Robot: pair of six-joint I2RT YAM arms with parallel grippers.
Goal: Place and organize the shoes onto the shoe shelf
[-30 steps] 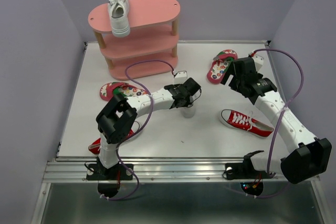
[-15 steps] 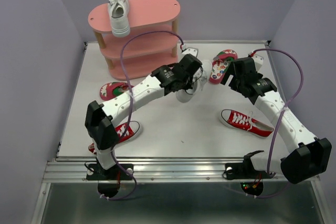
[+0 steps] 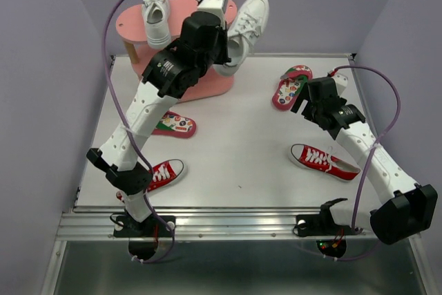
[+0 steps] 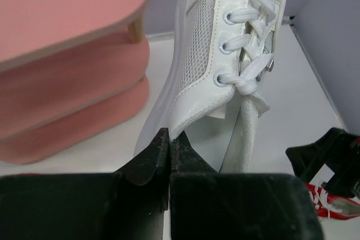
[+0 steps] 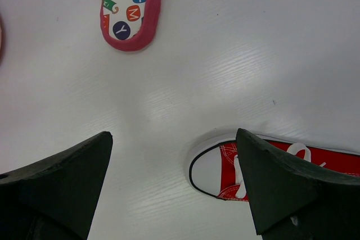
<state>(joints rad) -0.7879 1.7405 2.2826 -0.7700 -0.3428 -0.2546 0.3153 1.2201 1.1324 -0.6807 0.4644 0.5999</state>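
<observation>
My left gripper [image 3: 226, 45] [image 4: 170, 136] is shut on the collar edge of a white lace-up sneaker [image 3: 247, 24] [image 4: 225, 54] and holds it in the air, just right of the top board of the pink shoe shelf [image 3: 131, 22] [image 4: 67, 15]. The other white sneaker [image 3: 156, 17] stands on the top board at its left. My right gripper [image 3: 309, 106] [image 5: 174, 139] is open and empty above the table, between a red flip-flop [image 3: 290, 86] [image 5: 129, 9] and a red canvas sneaker [image 3: 323, 160] [image 5: 225, 167].
A second flip-flop [image 3: 176, 124] lies on the table left of centre, under my left arm. A second red sneaker [image 3: 164, 170] lies near the front left edge by the left arm's base. Purple walls close in on the table at left, right and back.
My left arm has swung up and back from mid-table, carrying the white sneaker to beside the shelf's top board. The right arm has not moved.
</observation>
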